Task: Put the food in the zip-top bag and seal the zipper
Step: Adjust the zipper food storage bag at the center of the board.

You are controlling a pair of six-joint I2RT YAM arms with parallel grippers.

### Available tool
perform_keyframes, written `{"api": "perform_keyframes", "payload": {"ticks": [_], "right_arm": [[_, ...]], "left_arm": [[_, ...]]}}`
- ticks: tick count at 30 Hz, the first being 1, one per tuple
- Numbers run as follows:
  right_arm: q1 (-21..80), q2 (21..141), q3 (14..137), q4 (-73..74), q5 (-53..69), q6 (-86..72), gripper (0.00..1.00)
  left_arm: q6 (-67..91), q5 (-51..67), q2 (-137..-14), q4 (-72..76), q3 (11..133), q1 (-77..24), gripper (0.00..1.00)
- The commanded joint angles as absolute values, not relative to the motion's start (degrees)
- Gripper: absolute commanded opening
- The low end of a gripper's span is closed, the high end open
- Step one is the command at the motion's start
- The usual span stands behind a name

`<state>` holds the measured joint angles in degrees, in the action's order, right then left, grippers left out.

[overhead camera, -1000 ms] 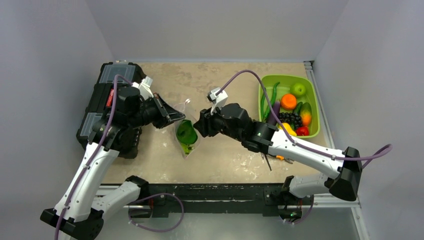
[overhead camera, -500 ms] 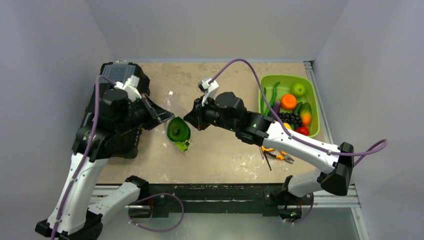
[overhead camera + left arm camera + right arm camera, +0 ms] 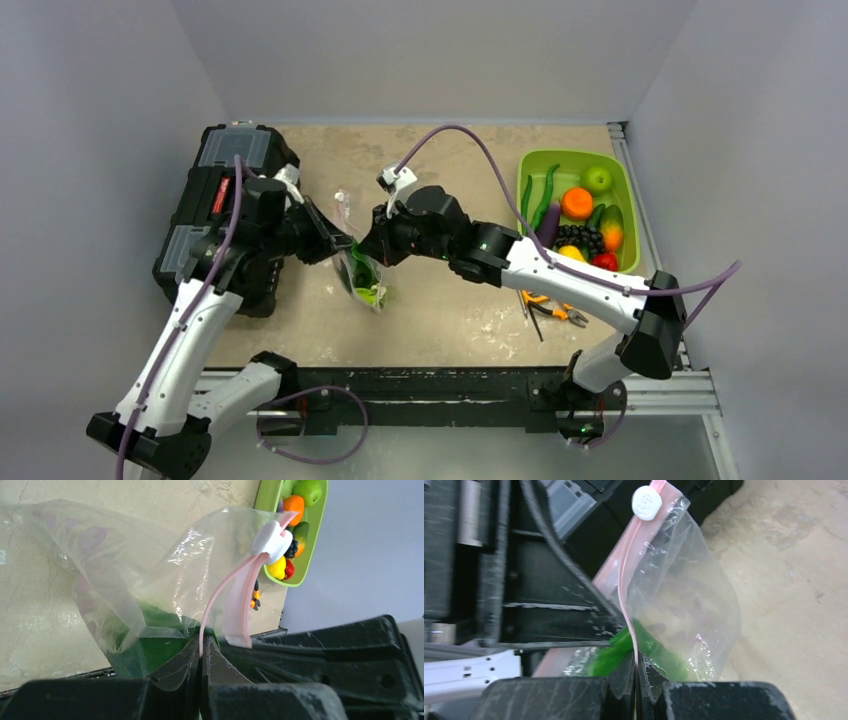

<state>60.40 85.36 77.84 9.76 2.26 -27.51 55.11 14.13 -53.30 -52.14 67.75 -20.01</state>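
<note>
The zip-top bag [image 3: 358, 272] hangs clear and floppy between my two grippers, above the table. The food [image 3: 370, 291] shows as dark green leaves low inside it. My left gripper [image 3: 340, 246] is shut on the pink zipper [image 3: 235, 595], pinching one lip of the strip at its fingertips [image 3: 203, 642]. My right gripper [image 3: 373, 247] is shut on the zipper [image 3: 626, 580] from the other side, with green food [image 3: 659, 652] just behind the plastic. A white slider [image 3: 646, 502] sits at the strip's far end. The two grippers nearly touch.
A black toolbox [image 3: 215, 215] lies at the left, under my left arm. A lime-green bin [image 3: 575, 210] of fruits and vegetables stands at the right. Orange-handled pliers [image 3: 555, 305] lie on the table below my right forearm.
My right gripper has moved left and shut on the zipper strip. The bag's mouth, held wide a second ago, is now pressed narrow between the two grippers.
</note>
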Motion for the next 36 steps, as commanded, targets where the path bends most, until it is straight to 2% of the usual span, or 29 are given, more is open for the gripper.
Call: {"api": "perform_keyframes", "payload": {"ticks": [1, 5, 10, 14, 21, 27, 32, 36], "right_arm": [[60.5, 82.7, 85.8, 13.2, -1.8, -23.0, 0.00], [60.5, 79.9, 88.1, 12.1, -0.2, -23.7, 0.00], [60.4, 78.6, 81.5, 5.5, 3.3, -27.7, 0.00], [60.4, 81.1, 79.2, 3.4, 5.0, -29.1, 0.00], [60.4, 83.7, 79.5, -1.6, 11.8, -32.2, 0.00], [59.8, 83.2, 77.4, -7.4, 18.5, -37.8, 0.00], [56.5, 82.2, 69.2, -9.8, 19.1, -41.5, 0.00], [50.7, 80.6, 59.9, -10.4, 20.3, -44.1, 0.00]], "left_arm": [[54.2, 16.3, -50.4, -51.4, 76.7, -19.5, 0.00], [52.6, 13.4, -47.8, -54.7, 84.7, -19.5, 0.00], [52.2, 11.9, -46.5, -54.9, 78.2, -19.5, 0.00], [50.0, 8.2, -46.2, -56.3, 77.9, -19.5, 0.00], [41.4, 0.6, -49.7, -64.3, 92.3, -19.5, 0.00], [41.5, 3.0, -51.3, -63.1, 92.5, -19.5, 0.00], [41.5, 8.1, -56.3, -57.6, 83.1, -19.5, 0.00], [41.2, 16.8, -62.9, -52.6, 77.9, -19.4, 0.00]]}}
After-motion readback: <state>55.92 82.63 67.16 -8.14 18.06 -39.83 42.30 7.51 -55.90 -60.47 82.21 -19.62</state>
